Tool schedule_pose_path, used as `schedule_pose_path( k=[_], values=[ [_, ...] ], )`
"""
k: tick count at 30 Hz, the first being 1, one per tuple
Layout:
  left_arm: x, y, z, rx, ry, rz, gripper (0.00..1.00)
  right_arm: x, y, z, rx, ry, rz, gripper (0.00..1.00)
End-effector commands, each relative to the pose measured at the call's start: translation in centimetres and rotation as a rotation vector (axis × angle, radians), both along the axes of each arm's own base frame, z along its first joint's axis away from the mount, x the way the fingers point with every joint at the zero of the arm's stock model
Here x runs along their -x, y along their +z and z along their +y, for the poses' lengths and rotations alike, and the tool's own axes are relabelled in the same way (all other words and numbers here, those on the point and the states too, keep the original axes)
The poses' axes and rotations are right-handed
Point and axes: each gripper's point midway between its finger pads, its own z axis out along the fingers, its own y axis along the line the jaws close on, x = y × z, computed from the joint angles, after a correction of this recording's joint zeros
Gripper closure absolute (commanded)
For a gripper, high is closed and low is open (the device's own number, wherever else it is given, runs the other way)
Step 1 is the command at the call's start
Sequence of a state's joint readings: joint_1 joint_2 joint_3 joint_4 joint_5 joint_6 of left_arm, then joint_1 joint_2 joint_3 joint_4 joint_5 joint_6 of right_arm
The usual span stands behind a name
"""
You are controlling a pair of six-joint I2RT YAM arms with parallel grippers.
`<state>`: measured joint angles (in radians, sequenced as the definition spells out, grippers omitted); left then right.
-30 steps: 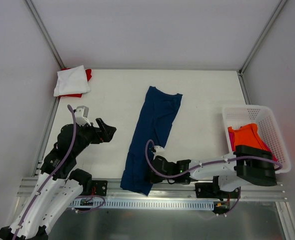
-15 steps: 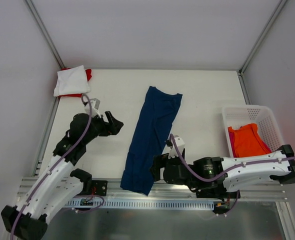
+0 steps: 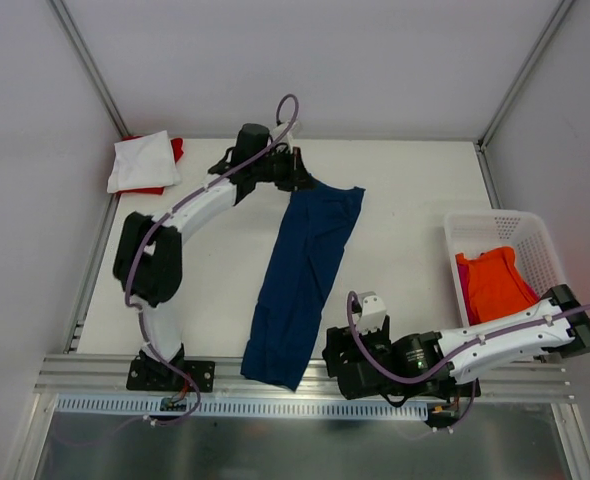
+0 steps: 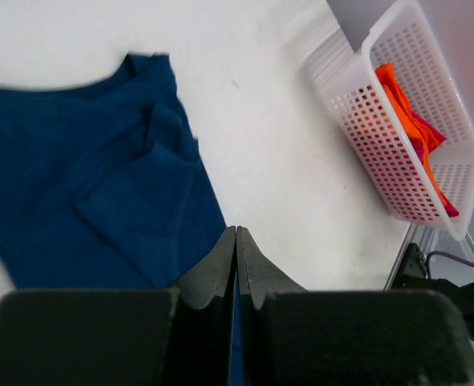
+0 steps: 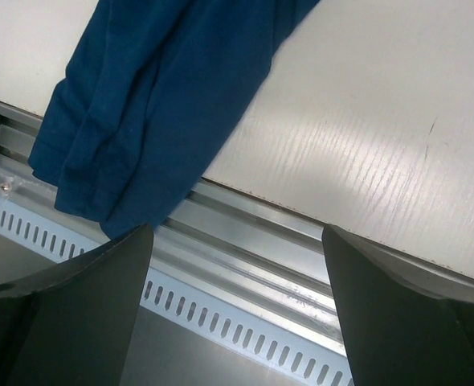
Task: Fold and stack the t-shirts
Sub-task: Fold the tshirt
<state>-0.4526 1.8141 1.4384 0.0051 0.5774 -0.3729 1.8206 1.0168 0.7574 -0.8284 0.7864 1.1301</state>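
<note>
A folded white t-shirt (image 3: 140, 162) lies in the far left corner of the tabletop (image 3: 415, 190). It sits on top of a red t-shirt (image 3: 178, 149), and only a bit of the red one peeks out.

The left arm reaches far across to the far end of the navy t-shirt (image 3: 300, 270). The left gripper (image 3: 300, 180) is right at that far left corner. Its fingers (image 4: 221, 261) are pressed tight together, with no cloth between them.

The navy t-shirt lies in the middle as a long thin strip, running from far to near. Its near end hangs a little over the tabletop's near edge, onto the metal rail (image 5: 245, 265).

The right gripper (image 3: 337, 352) is low at the near edge, just right of that near end. Its fingers are spread wide and hold nothing.

On the right stands a white basket (image 3: 535, 245). An orange t-shirt (image 3: 493, 285) is inside it, with a magenta t-shirt (image 4: 434, 133) under it.
</note>
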Motion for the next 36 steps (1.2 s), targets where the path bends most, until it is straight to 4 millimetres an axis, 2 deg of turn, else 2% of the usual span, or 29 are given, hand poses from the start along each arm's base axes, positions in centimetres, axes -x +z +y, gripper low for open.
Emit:
schedule_pose_path(
  k=[1, 4, 5, 6, 7, 9, 10, 12, 16, 22, 25, 26, 28, 29, 32, 33, 35, 36],
  values=[
    [-1.6, -0.1, -3.4, 0.063, -0.161, -0.009, 1.0, -0.4, 0.1, -0.9, -0.019, -0.067, -0.024, 0.1],
    [-3.0, -1.9, -5.1, 0.092, -0.204, 0.046, 1.0, -0.3, 0.0, -1.5, 0.001, -0.088, -0.032, 0.1],
    [-3.3, -1.6, -5.9, 0.102, -0.219, 0.035, 1.0, -0.3, -0.1, -2.0, 0.02, -0.088, -0.038, 0.1],
    [-3.5, -2.3, -6.2, 0.101, -0.224, 0.045, 1.0, -0.3, 0.0, -2.1, 0.016, -0.099, -0.037, 0.1],
    [-3.7, -4.1, -6.7, 0.094, -0.228, 0.078, 1.0, -0.4, 0.1, -2.2, 0.013, -0.103, -0.042, 0.1],
    [-4.2, -4.9, -7.2, 0.088, -0.226, 0.102, 1.0, -0.4, 0.2, -2.4, 0.012, -0.106, -0.045, 0.1],
    [-4.2, -6.3, -7.5, 0.083, -0.225, 0.137, 1.0, -0.4, 0.3, -2.5, 0.007, -0.108, -0.044, 0.1],
    [-4.4, -7.6, -7.8, 0.074, -0.224, 0.158, 1.0, -0.4, 0.3, -2.7, 0.004, -0.115, -0.044, 0.1],
    [-4.2, -9.5, -8.2, 0.036, -0.221, 0.166, 1.0, -0.6, 0.3, -3.2, -0.003, -0.136, -0.04, 0.1],
    [-3.8, -12.9, -7.1, -0.06, -0.216, 0.188, 1.0, -0.9, 0.2, -4.2, 0.007, -0.169, -0.035, 0.1],
    [-4.2, -14.5, -5.7, -0.155, -0.174, 0.179, 1.0, -1.1, 0.2, -4.6, 0.007, -0.184, -0.034, 0.1],
    [-5.2, -15.0, -4.9, -0.212, -0.122, 0.157, 1.0, -1.1, 0.3, -4.8, 0.009, -0.186, -0.036, 0.1],
    [-5.6, -16.2, -3.5, -0.307, -0.08, 0.158, 1.0, -1.3, 0.5, -4.9, 0.002, -0.191, -0.039, 0.1],
    [-6.5, -16.3, -2.7, -0.356, -0.032, 0.133, 1.0, -1.3, 0.6, -4.8, -0.006, -0.19, -0.039, 0.1],
    [-7.6, -16.3, -2.1, -0.408, -0.006, 0.094, 1.0, -1.5, 1.0, -4.8, -0.028, -0.194, -0.044, 0.1],
    [-7.9, -16.8, -1.8, -0.433, 0.006, 0.091, 1.0, -1.6, 1.1, -4.8, -0.036, -0.193, -0.048, 0.1],
    [-8.9, -16.1, -1.6, -0.451, 0.033, 0.079, 1.0, -1.7, 1.2, -4.9, -0.046, -0.198, -0.048, 0.1],
    [-9.4, -16.7, -1.1, -0.485, 0.064, 0.08, 1.0, -1.8, 1.2, -5.0, -0.048, -0.201, -0.049, 0.1]
  ],
)
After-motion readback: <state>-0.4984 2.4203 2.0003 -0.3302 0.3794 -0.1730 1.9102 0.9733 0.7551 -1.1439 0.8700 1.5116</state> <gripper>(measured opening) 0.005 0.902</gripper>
